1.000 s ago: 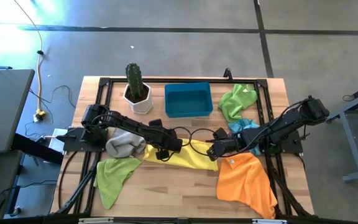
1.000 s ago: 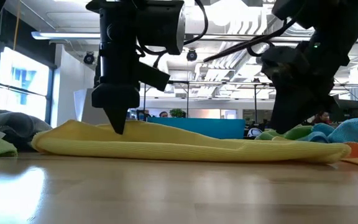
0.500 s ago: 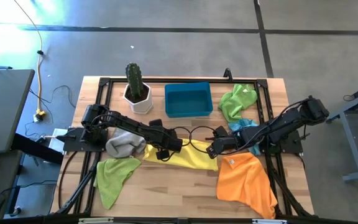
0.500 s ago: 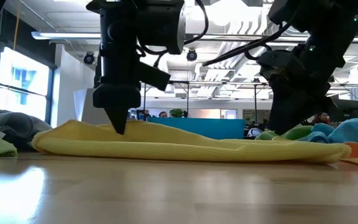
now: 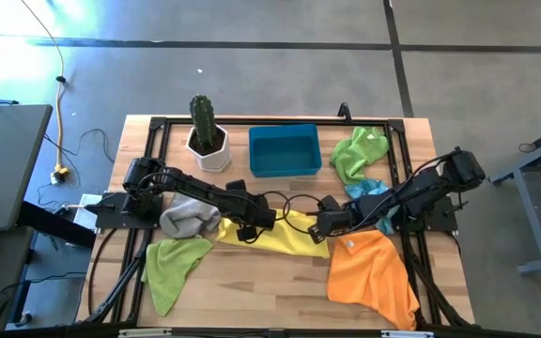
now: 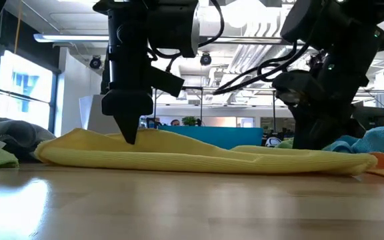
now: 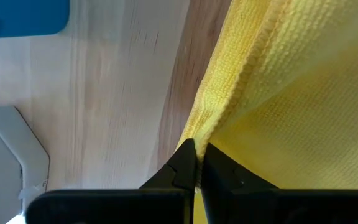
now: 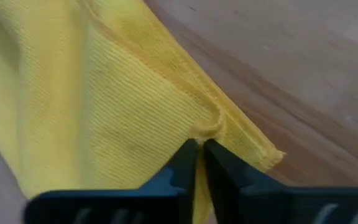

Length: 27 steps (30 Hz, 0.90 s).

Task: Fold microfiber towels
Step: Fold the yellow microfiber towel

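Low view: yellow towel [image 6: 199, 159] far edge hidden.

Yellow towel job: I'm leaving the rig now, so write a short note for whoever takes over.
Left hand: shut on the yellow towel's edge.
Right hand: shut on its other end.
The towel lies doubled over mid-table, not yet fully folded.
Grey towel and a green towel lie at left; orange towel, blue towel and a second green towel at right, all unfolded.
Nothing fully folded so far; all six remain.
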Motion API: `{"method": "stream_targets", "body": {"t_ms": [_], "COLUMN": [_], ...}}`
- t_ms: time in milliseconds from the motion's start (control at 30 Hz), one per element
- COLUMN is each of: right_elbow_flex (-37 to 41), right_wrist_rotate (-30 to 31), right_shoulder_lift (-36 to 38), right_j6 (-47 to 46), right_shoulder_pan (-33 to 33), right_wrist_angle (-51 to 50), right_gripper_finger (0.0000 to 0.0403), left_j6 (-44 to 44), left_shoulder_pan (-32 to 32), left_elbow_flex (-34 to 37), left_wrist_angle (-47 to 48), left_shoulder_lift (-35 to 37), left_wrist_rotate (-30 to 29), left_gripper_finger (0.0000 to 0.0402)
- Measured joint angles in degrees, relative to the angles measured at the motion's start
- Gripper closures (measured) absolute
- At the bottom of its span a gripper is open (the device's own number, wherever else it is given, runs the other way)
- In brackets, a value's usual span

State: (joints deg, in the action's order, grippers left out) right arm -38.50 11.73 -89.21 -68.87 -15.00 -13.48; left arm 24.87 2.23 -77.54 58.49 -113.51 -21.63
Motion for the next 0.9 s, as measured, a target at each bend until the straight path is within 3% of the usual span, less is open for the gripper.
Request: {"method": "stream_targets", "body": {"t_ms": [467,900], "right_elbow_flex": [0.0,0.0], "right_wrist_rotate": [0.21,1.85], "right_shoulder_lift": [5.25,12.02], "right_j6": [-3.19,-4.74], "right_shoulder_pan": [-0.01,-0.02], "right_wrist_angle": [-4.49,-15.08], "right_gripper_finger": [0.0402,0.0403], "left_j6": [0.0,-0.09], "left_shoulder_pan": [0.0,-0.03], "left_elbow_flex": [0.0,-0.04], "left_wrist_angle": [0.14,0.38], "left_shoulder_lift": [0.0,1.01], "left_wrist_rotate": [0.01,-1.9], "left_gripper_finger": [0.0396,0.0397]}}
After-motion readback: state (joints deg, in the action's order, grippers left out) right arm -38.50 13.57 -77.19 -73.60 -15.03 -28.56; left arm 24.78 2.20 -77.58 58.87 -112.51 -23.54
